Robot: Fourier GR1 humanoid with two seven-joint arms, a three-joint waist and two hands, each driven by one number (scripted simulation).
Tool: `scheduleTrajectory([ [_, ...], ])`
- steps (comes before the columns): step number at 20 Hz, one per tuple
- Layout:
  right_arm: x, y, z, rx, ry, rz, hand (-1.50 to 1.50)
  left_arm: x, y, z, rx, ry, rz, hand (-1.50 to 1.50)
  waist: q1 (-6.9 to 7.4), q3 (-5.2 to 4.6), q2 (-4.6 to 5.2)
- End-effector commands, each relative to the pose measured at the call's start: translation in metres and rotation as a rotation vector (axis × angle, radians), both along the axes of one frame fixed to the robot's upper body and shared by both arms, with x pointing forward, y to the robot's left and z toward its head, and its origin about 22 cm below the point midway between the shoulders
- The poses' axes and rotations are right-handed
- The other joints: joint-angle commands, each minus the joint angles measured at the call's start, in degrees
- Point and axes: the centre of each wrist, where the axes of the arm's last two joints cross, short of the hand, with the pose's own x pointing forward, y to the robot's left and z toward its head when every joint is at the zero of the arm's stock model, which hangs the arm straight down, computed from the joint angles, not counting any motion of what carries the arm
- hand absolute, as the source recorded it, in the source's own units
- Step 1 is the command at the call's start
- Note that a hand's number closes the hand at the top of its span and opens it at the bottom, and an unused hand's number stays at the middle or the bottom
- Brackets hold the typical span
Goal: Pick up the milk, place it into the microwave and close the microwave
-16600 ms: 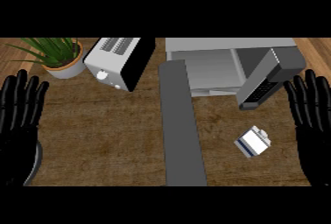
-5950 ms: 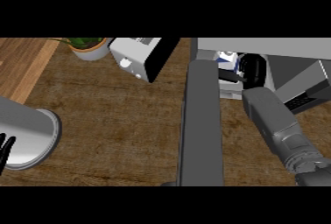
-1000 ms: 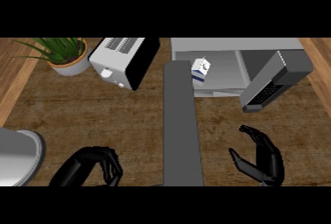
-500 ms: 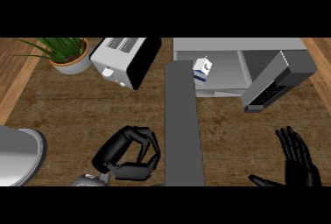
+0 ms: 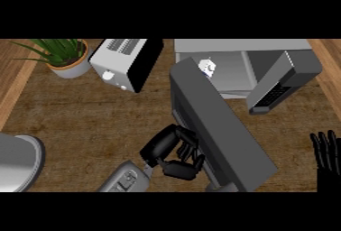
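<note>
Inside the microwave: the milk (image 5: 207,67) sits in the cavity near its left front corner, half hidden behind the top edge of the door.
Microwave (image 5: 243,63): a grey box at the counter's far side, its cavity open towards the viewer.
Microwave door (image 5: 220,131): a long dark-grey panel slanting from the cavity's left front corner down towards the view's lower edge, swung partway, not shut.
Left hand (image 5: 172,151): fingers curled, pressed against the left face of the door near its lower end; it grasps nothing that can be made out.
Right hand (image 5: 327,155): at the right edge, fingers straight and up, holding nothing, resting.
Step in hand: the milk looks placed, so closing the door is the step under way.
Next move calls for: a push of the door's free end to the right until it meets the microwave's front.
Other things: toaster (image 5: 126,62), potted plant (image 5: 65,55), grey pot (image 5: 19,161) at the left edge.
Writing: none legible on the milk or the appliances.
</note>
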Motion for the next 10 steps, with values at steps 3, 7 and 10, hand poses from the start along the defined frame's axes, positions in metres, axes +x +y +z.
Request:
scheduleTrajectory([
  [3,0.012,-0.007,0.035,0.001,-0.078,0.077,-1.5,0.003,-0.03,-0.029,0.1,0.098,0.032,1.5,-2.02,-0.06,0.54],
  [7,0.011,-0.01,0.048,0.008,-0.074,0.161,-1.5,0.001,-0.046,-0.028,0.167,0.129,-0.044,1.5,-3.61,-0.07,0.76],
  [10,0.026,0.004,0.056,-0.013,-0.075,0.226,-1.5,0.008,-0.057,-0.015,0.157,0.141,-0.046,-1.5,-5.4,-0.11,1.35],
])
